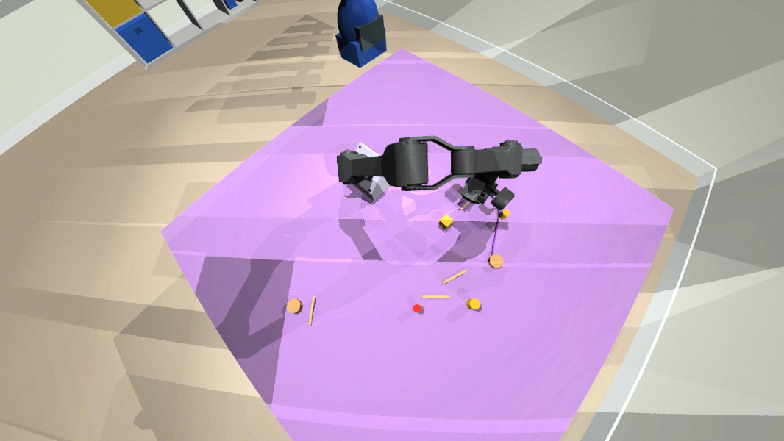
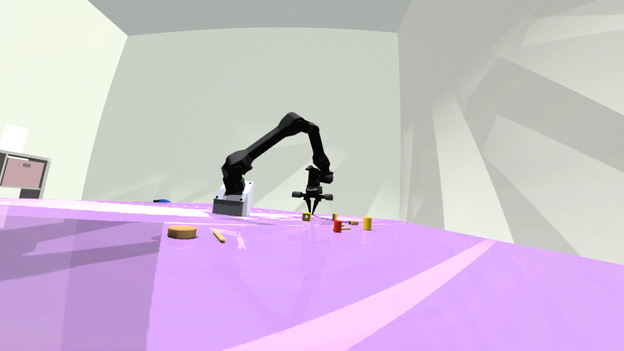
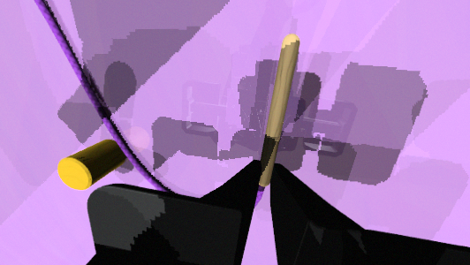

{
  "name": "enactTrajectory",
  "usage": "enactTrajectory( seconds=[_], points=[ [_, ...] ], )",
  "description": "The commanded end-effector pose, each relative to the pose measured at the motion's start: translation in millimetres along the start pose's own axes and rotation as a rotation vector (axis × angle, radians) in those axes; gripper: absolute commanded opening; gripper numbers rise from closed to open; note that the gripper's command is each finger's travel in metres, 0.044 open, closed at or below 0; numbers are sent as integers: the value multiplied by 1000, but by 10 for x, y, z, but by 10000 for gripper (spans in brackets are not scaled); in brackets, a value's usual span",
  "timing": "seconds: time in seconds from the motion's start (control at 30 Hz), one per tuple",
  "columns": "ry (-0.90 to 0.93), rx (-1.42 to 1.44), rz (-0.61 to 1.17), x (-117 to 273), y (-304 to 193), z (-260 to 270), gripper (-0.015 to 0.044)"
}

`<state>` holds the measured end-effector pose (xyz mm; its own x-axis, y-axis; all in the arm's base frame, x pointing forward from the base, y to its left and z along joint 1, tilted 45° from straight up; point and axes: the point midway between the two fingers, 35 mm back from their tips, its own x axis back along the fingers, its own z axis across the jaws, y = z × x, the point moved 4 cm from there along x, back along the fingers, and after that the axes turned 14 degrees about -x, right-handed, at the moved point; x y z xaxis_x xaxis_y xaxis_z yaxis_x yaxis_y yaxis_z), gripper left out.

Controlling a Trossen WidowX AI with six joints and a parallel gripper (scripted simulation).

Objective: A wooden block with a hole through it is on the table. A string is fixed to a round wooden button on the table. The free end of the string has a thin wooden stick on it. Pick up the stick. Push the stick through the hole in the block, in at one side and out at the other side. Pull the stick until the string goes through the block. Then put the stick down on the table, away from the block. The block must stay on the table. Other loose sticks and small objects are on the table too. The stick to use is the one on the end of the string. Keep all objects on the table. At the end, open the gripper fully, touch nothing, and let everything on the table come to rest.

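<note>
My gripper (image 3: 265,169) (image 2: 312,213) is shut on the stick at the string's end, near its string end. The wooden stick (image 3: 283,88) (image 1: 465,204) sticks out ahead of the fingertips, toward the block's side in the top view. The yellow block (image 1: 446,221) (image 2: 306,214) stands on the table, a short way from the stick's free tip; its hole shows in the exterior view. The purple string (image 3: 102,110) (image 1: 494,235) runs from the gripper to the round wooden button (image 1: 496,261) (image 2: 353,222). The stick is outside the block. Its height above the table is hard to tell.
A small yellow cylinder (image 1: 505,214) (image 3: 90,164) (image 2: 335,216) stands close to the gripper and string. Loose sticks (image 1: 454,276) (image 1: 436,296) (image 1: 311,311), a red cylinder (image 1: 416,308) (image 2: 337,226), a larger yellow cylinder (image 1: 474,303) (image 2: 367,223) and another button (image 1: 293,305) (image 2: 182,232) lie farther off.
</note>
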<state>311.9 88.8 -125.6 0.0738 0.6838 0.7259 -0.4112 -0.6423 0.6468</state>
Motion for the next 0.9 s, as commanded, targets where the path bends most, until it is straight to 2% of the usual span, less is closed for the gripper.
enactTrajectory(
  seconds=[0.0,0.87],
  points=[
    [2,4,-5,-13,67,13,0],
    [2,4,-9,-27,398,64,0]
  ],
)
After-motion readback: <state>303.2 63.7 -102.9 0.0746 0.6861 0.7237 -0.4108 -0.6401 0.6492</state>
